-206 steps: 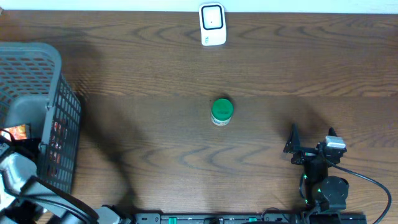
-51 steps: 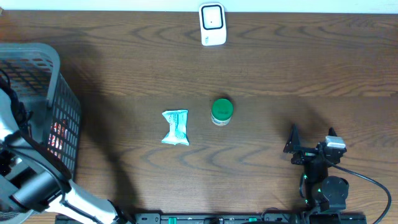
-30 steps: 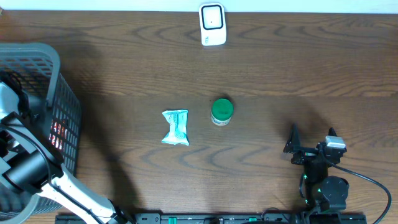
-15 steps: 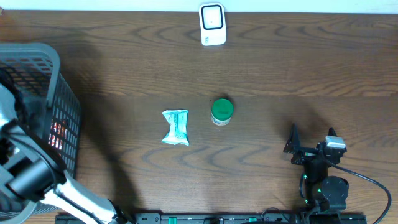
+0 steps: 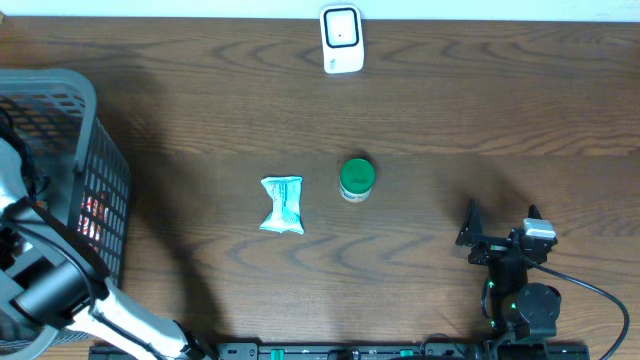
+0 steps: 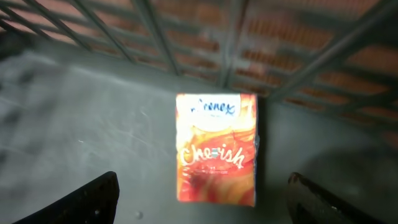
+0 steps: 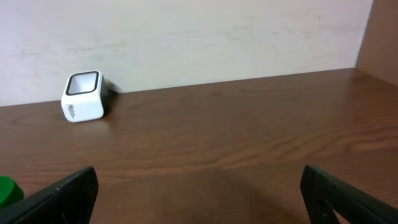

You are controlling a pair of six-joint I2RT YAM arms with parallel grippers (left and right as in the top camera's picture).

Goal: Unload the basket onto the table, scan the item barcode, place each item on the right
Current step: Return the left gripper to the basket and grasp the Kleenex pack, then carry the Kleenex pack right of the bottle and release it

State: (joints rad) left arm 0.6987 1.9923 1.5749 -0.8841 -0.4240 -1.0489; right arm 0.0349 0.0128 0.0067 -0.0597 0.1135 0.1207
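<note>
**Left gripper** (image 6: 202, 186): inside the basket, pointing down at its floor. Jaws spread wide and holding nothing. One dark fingertip shows at each lower corner of the left wrist view.

**Orange packet** (image 6: 216, 149): lies flat on the grey basket floor, printed face up, with "Cherish" in white script and a white band along its top edge. It sits between the two spread fingers without touching either. Its far end is close to the foot of the mesh wall. No barcode shows on the visible face.

**Basket** (image 5: 60, 85): grey plastic mesh, at the left edge of the table. Red-orange print shows through its side wall in the overhead view.

**Barcode scanner** (image 5: 341, 38): small white block with a dark window, standing at the far edge of the table near the centre. It is well apart from the basket and from both arms.

**Teal packet** (image 5: 282, 204): lies flat on the open table near the middle.

**Green-lidded jar** (image 5: 356, 180): upright, just to the right of the teal packet and not touching it.

**Right gripper** (image 5: 500, 225): at the near right of the table, jaws fully spread and empty. It faces the scanner from a distance.

**Table** (image 5: 500, 110): dark wood grain.
</note>
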